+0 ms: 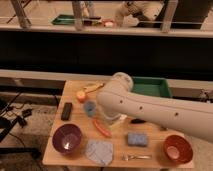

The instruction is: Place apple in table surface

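The apple (80,95), small, round and orange, rests on the light wooden table surface (118,145) near its far left corner, beside a pale yellow elongated piece (94,88). My big white arm (145,107) reaches in from the right across the middle of the table, its rounded elbow just right of the apple. The gripper hangs below the arm's end, and its open fingers show. Nothing touches the apple.
A green tray (151,87) sits at the far right. Left of the arm are a blue cup (90,107), a black block (66,110) and an orange-red sausage shape (102,128). Along the front lie a purple bowl (67,138), grey cloth (100,151), blue sponge (137,139), fork (135,157) and red bowl (177,148).
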Controlling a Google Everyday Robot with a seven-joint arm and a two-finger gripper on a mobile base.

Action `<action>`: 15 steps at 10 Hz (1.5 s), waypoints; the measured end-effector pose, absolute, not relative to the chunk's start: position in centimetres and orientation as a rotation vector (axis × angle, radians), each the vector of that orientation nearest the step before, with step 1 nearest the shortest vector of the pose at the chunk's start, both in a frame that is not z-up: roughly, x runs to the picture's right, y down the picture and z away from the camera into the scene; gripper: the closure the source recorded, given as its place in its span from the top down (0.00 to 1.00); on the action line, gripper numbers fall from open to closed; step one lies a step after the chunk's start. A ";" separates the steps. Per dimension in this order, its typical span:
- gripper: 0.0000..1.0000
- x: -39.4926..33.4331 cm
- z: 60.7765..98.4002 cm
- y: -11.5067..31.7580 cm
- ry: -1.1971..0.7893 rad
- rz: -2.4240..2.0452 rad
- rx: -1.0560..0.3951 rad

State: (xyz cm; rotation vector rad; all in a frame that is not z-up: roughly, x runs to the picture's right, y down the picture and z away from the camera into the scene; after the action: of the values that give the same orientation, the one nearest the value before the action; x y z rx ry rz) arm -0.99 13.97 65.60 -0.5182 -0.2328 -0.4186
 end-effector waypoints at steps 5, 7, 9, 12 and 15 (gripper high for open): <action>0.80 -8.9 68.7 12.1 -0.320 -0.471 -0.497; 0.80 -9.6 71.0 10.4 -0.326 -0.472 -0.485; 0.80 -10.8 72.7 9.2 -0.327 -0.476 -0.481; 0.80 -13.2 74.4 8.1 -0.322 -0.493 -0.483; 0.80 -13.4 74.7 7.8 -0.313 -0.494 -0.487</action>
State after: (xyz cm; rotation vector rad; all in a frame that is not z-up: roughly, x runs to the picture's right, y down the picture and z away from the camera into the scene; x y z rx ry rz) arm -13.37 7.84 74.66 -0.4868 -0.3125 -0.4940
